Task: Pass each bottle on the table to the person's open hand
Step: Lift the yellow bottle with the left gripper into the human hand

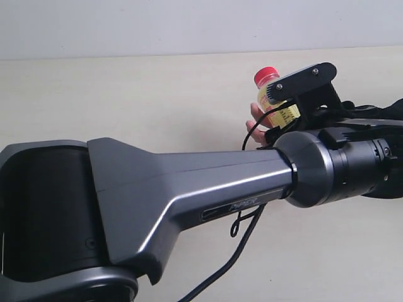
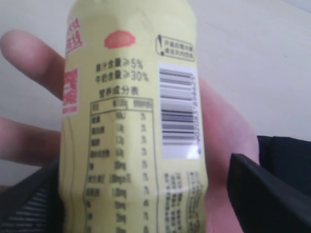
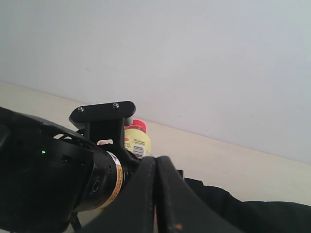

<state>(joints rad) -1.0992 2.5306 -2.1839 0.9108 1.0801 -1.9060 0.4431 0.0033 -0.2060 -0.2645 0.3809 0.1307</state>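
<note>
Over beige table (image 1: 126, 94), left jaws wide around yellow bottle (image 2: 131, 121) against hand (image 2: 228, 141); right jaws together.

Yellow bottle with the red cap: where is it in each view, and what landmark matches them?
Exterior view: yellow bottle upper right of centre, partly behind a black bracket.
Left wrist view: fills the picture's middle, in front of the person's hand.
Right wrist view: small, just below the picture's centre, partly behind the same bracket.
Shared landmark: the bracket, seen in exterior and right wrist views only.
</note>
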